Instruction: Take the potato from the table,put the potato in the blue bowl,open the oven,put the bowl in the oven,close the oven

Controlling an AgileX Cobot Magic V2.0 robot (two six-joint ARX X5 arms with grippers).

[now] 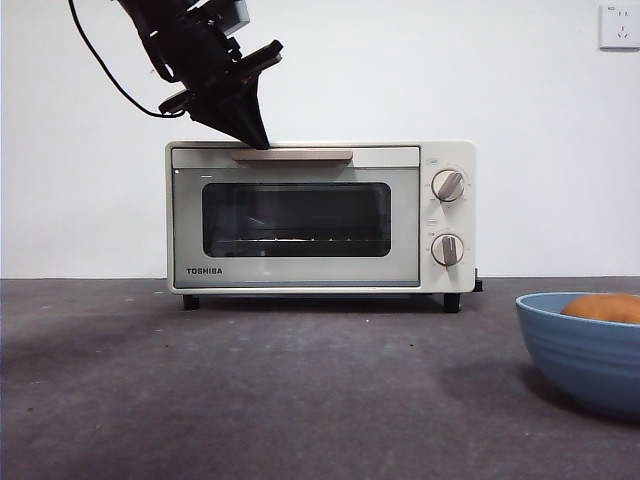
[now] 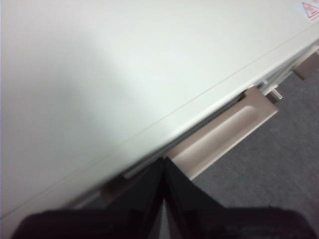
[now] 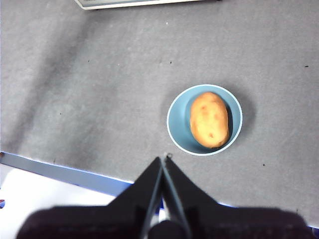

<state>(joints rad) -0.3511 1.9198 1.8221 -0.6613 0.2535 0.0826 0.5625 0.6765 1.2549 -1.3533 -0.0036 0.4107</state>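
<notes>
Sitting near the bench's (image 1: 200, 400) front right edge, the blue bowl (image 1: 585, 355) is holding the potato (image 1: 605, 307), while the left end effector (image 1: 257, 140), jaws pinched together, is seemingly touching the oven's (image 1: 320, 215) rigid, smooth bar handle (image 1: 293, 155) near its left end, probably the best hold.

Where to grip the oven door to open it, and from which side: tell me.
Grip the beige bar handle along the oven's top front edge, coming from above. It stands off the door, leaving a gap for a jaw. The left gripper, jaws shut, is already at its end.
</notes>
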